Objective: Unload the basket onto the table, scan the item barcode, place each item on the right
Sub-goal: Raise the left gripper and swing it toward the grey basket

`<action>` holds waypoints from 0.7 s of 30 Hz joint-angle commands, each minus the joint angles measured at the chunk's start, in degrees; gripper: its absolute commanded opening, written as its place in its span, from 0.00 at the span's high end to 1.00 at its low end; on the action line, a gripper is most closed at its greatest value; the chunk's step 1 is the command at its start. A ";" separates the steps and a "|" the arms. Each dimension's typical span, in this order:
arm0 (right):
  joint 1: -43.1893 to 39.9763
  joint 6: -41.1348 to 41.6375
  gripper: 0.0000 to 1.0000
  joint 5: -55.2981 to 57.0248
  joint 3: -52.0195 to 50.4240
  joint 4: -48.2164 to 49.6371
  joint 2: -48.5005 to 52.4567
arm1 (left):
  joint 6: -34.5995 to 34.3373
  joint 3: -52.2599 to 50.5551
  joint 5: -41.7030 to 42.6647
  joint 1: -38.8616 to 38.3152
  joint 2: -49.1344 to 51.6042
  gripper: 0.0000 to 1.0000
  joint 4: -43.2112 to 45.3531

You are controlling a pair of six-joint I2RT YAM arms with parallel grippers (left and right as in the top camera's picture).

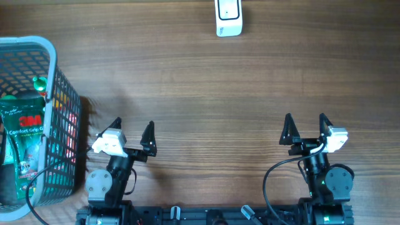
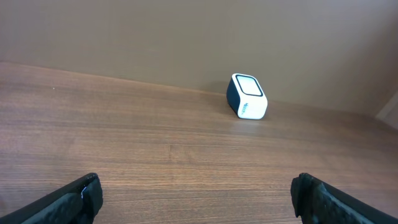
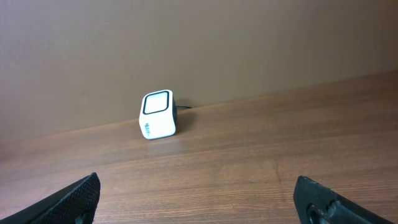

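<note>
Green 3M package (image 1: 24, 134) lies inside the pale mesh basket (image 1: 39, 42) at the left edge of the overhead frame, walled in by the mesh, with red items packed beside it. White scanner (image 1: 229, 17) sits top centre on the wooden table (image 1: 200, 81), well apart from the basket. Left gripper (image 1: 133, 125), lower left just beside the basket, and right gripper (image 1: 305, 119), lower right, both have jaws spread wide and grip nothing.

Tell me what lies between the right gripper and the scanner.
Nothing but bare table: the right wrist view shows uninterrupted wood from the right gripper to the scanner.
</note>
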 commanded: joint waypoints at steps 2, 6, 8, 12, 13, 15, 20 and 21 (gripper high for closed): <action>0.42 -1.03 0.00 -0.83 -0.07 0.15 -0.57 | 0.94 -0.68 -1.68 0.59 -0.44 0.00 0.22; 0.42 -1.05 0.00 -0.83 -0.07 0.15 -0.57 | 0.94 -0.68 -1.86 0.59 -0.44 0.00 0.22; 0.42 -1.05 0.00 -0.83 -0.07 0.15 -0.57 | 0.94 -0.68 -7.13 0.59 -0.39 0.00 -0.35; 0.42 -1.05 0.00 -0.83 -0.07 0.15 -0.57 | 0.94 -0.68 -11.93 0.59 0.90 0.00 -0.26; 0.42 -1.07 0.00 -0.83 -0.07 0.15 -0.57 | 0.92 -0.68 -11.93 0.59 1.40 0.00 -0.24; 0.42 -1.05 0.00 -0.83 -0.07 0.15 -0.57 | 0.94 -0.68 -11.93 0.59 1.64 0.00 -0.24; 0.42 -1.05 0.00 -0.83 -0.07 0.15 -0.57 | 0.74 -0.68 -11.50 0.59 1.64 0.00 -0.26; 0.42 -1.03 0.00 -0.83 -0.07 0.15 -0.57 | 0.74 -0.68 -11.50 0.59 1.66 0.00 -0.26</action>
